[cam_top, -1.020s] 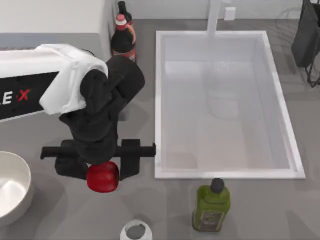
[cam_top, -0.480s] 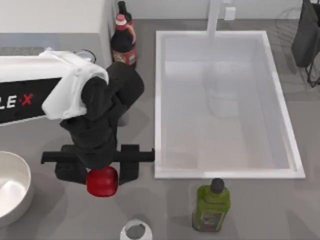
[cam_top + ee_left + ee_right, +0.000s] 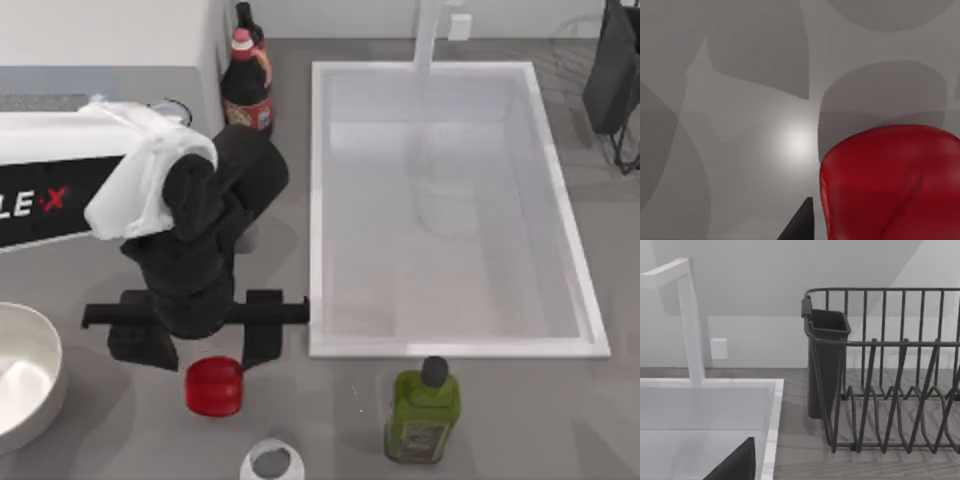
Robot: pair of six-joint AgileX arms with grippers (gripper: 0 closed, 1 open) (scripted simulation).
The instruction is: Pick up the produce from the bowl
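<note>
The produce (image 3: 213, 386), a small bright red squat tomato, lies on the grey counter just in front of my left gripper (image 3: 203, 352). The gripper's two black fingers stand apart on either side above it, open and holding nothing. In the left wrist view the produce (image 3: 890, 185) looms close, with one dark fingertip (image 3: 799, 222) beside it. The white bowl (image 3: 58, 372) sits at the left edge of the table, apart from the produce. My right arm is parked; a dark part of it (image 3: 735, 464) shows in the right wrist view.
A white sink (image 3: 318, 200) lies right of my left arm. A green bottle (image 3: 423, 410) and a small white-grey cup (image 3: 271, 462) stand near the front edge. A red-capped dark bottle (image 3: 246, 80) stands at the back. A dark dish rack (image 3: 890, 390) is at the far right.
The produce was held between the left gripper's fingers; now it has left them and lies lower, toward the front edge. The arm has barely moved.
</note>
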